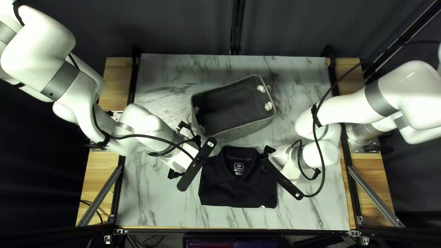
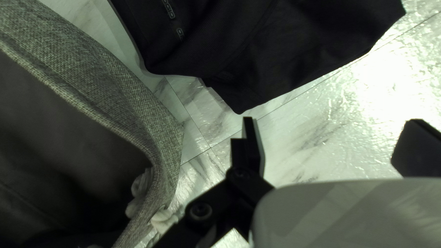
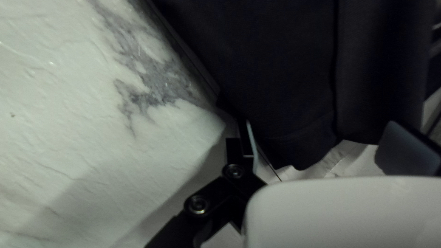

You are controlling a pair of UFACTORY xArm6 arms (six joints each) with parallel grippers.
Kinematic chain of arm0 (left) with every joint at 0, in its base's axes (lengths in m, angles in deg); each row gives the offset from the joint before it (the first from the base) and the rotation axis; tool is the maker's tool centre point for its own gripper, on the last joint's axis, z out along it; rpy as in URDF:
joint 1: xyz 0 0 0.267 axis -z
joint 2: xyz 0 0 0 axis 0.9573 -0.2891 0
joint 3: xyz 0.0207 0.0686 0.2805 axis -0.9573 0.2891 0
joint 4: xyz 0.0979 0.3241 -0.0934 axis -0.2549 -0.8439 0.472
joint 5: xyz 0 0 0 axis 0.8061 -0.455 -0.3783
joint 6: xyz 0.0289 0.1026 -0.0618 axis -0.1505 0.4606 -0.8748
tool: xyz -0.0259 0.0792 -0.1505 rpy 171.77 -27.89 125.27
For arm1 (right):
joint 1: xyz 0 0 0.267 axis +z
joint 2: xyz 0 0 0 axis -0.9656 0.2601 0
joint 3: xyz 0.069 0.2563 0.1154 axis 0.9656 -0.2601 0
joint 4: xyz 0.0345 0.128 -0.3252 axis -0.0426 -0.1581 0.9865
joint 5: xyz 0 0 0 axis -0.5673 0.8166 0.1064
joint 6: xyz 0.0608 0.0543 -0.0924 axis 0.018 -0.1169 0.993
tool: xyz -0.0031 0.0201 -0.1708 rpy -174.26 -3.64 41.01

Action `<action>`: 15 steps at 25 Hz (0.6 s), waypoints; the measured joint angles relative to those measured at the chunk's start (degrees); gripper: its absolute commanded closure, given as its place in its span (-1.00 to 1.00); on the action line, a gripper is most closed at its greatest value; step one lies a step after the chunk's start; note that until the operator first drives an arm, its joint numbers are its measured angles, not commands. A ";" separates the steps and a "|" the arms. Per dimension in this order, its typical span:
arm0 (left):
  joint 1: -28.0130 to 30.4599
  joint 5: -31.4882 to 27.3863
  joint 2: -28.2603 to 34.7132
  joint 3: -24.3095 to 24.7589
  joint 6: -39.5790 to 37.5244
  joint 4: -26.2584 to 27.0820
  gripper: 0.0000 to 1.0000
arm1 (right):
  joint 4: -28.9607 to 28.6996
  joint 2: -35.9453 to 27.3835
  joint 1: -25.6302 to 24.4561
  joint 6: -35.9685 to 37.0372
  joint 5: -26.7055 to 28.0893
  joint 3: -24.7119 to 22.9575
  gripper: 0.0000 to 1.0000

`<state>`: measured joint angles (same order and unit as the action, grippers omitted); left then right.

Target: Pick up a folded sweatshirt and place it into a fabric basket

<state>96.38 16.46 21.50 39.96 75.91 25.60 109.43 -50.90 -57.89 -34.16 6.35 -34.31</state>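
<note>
On table (image 1: 156, 202): basket (image 1: 243, 131) toward far side, folded sweatshirt (image 1: 236, 190) before it, collar toward basket, near but apart. At basket's left and right ends: knots (image 1: 268, 106). Behind table: curtain (image 1: 183, 27). Before table's near edge: screen (image 1: 229, 241).

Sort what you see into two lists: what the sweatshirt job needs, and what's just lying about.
For the job:
- folded sweatshirt, on the table
- fabric basket, beyond the sweatshirt
- left gripper, open
- right gripper, open, at the sweatshirt's edge

Just there:
- dark curtain
- screen below the table's near edge
- slanted metal bars at both sides
</note>
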 measured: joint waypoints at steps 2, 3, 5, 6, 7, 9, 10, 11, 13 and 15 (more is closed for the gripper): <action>0.00 0.00 0.00 0.00 0.00 0.00 -1.00 | -0.67 0.19 0.11 0.85 0.30 0.35 1.00; 0.00 0.00 0.00 0.00 0.00 0.00 -1.00 | -1.15 0.37 0.17 1.41 0.45 0.58 1.00; 0.00 0.00 0.00 0.00 0.00 0.00 -1.00 | -2.00 0.81 0.23 2.43 0.68 1.08 1.00; 0.00 0.00 0.00 0.00 0.00 0.00 -1.00 | -2.23 1.08 0.24 2.75 0.74 1.32 1.00; 0.00 0.00 0.00 0.00 0.00 0.00 -1.00 | -2.38 1.39 0.25 3.01 0.76 1.55 1.00; 0.00 0.00 0.00 0.00 0.00 0.00 -1.00 | -2.63 1.70 0.25 3.40 0.73 1.75 1.00; 0.00 0.00 0.00 0.00 0.00 0.00 -1.00 | -2.92 1.79 0.26 3.74 0.69 1.81 0.93; 0.00 0.00 0.00 0.00 0.00 0.00 -1.00 | -3.40 1.81 0.30 4.26 0.66 1.83 0.89; 0.00 0.00 0.00 0.00 0.00 0.00 -1.00 | -4.27 1.63 0.47 5.15 0.71 1.80 0.91; 0.00 0.00 0.00 0.00 0.00 0.00 -1.00 | -5.60 1.17 0.87 6.32 1.04 1.68 1.00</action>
<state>96.38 16.46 21.50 39.96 75.91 25.60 103.83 -49.73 -57.02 -27.83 7.39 -32.64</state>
